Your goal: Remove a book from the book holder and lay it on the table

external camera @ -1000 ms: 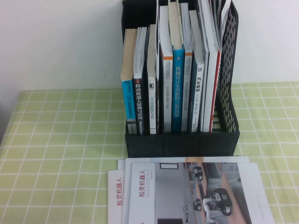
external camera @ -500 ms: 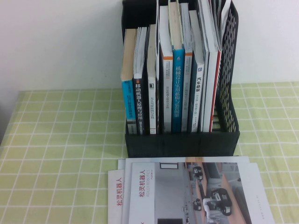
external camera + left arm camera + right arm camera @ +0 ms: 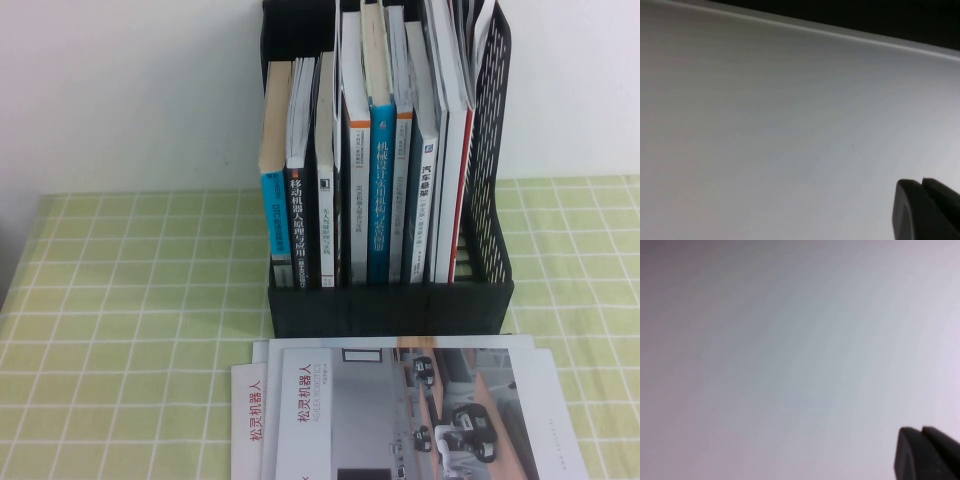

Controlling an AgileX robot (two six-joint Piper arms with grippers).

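Observation:
The black mesh book holder (image 3: 492,150) stands upright at the middle back of the green checked table (image 3: 130,300). It holds several upright books. A thin brochure with a red edge (image 3: 462,190) stands in its rightmost compartment; its cover is hidden. Neither arm shows in the high view. My left gripper (image 3: 922,182) shows only as dark fingertips pressed together against a blank pale surface in the left wrist view. My right gripper (image 3: 921,430) shows the same way in the right wrist view, fingertips together, holding nothing.
A grey-covered brochure with robot photos (image 3: 420,420) lies flat in front of the holder on other white sheets, one with red lettering (image 3: 252,425). A thick blue-spined book stands in the holder's middle. A white wall stands behind.

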